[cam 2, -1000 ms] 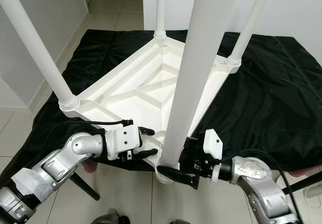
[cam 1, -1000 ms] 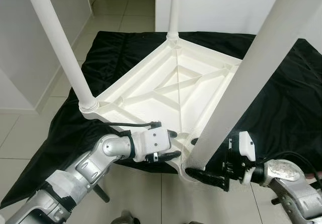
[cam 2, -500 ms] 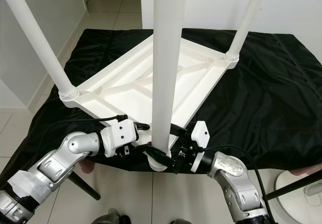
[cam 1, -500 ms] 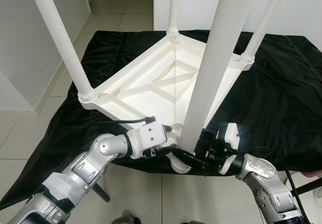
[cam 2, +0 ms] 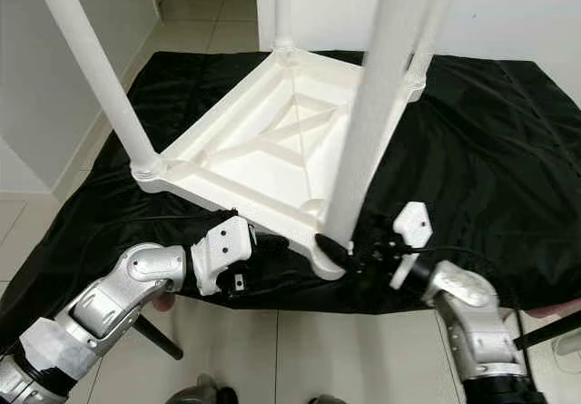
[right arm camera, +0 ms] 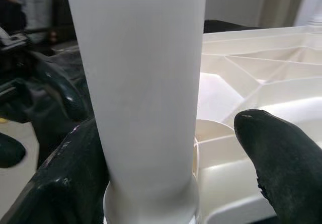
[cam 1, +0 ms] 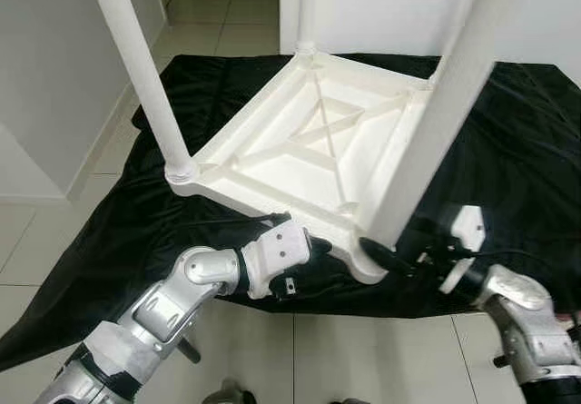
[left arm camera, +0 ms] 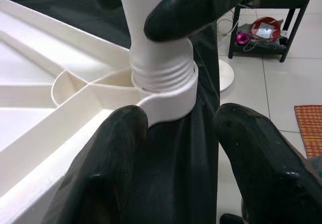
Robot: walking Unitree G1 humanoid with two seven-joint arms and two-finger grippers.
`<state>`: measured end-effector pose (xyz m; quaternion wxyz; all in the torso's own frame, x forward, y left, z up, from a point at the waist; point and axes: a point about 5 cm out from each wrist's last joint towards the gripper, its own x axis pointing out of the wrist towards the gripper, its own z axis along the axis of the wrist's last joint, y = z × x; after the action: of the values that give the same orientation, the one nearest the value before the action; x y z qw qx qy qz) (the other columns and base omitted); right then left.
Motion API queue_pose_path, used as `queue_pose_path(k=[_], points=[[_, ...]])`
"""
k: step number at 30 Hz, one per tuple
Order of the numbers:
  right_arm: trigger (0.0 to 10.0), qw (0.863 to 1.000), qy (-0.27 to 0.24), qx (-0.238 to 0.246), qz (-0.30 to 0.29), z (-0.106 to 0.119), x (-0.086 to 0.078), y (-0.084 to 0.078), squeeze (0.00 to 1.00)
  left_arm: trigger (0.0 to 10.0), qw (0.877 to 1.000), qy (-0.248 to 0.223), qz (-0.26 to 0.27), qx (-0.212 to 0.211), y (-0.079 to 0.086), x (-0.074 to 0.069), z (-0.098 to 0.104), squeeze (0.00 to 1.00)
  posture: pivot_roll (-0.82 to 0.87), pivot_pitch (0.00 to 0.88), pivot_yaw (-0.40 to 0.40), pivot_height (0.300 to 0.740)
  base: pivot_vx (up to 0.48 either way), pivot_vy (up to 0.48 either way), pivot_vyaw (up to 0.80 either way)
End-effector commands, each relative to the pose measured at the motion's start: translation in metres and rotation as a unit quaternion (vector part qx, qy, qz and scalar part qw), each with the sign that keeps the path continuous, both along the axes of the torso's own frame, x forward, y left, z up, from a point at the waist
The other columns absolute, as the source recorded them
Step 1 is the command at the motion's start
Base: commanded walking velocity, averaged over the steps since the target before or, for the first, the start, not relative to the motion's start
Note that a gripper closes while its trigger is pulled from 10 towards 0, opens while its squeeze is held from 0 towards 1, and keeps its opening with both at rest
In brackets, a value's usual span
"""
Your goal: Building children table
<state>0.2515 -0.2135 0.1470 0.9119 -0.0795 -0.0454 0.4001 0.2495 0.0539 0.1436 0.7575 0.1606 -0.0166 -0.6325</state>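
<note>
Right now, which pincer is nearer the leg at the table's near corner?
Right. The right pincer is at the base of the leg, one finger on it. The left pincer sits beside the corner socket, in front of the table's edge.

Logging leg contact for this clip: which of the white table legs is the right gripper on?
The near-corner leg, closest to the robot: the right gripper straddles its base.

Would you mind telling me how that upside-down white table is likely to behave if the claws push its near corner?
The white table looks like stiff, ribbed plastic, probably light. On the black cloth it may slide rather than tip, since its broad top lies flat. The right claw grips the near leg, probably a long lever.
</note>
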Motion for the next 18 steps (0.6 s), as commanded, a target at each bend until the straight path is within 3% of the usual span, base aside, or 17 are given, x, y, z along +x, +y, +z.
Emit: queue_pose_path(k=[1,9,18], points=[[10.0,0.998,0.020,-0.010,-0.052,-0.008,0.000,-0.020,0.00,10.0,1.000,0.006,-0.004,0.001,0.002,-0.003,0.000,0.00,-0.01,0.056,0.075,0.740,0.000,0.000,0.00],[10.0,0.993,0.013,-0.020,-0.120,-0.007,-0.007,-0.057,0.00,10.0,1.000,0.015,-0.007,-0.004,0.000,-0.004,0.003,0.00,-0.02,0.051,0.084,0.740,0.000,0.000,0.00],[10.0,0.988,0.001,-0.008,-0.155,-0.002,-0.013,-0.072,0.00,10.0,1.000,0.015,-0.007,-0.013,-0.003,-0.002,0.005,0.00,-0.02,0.045,0.086,0.740,0.000,0.000,0.00]])
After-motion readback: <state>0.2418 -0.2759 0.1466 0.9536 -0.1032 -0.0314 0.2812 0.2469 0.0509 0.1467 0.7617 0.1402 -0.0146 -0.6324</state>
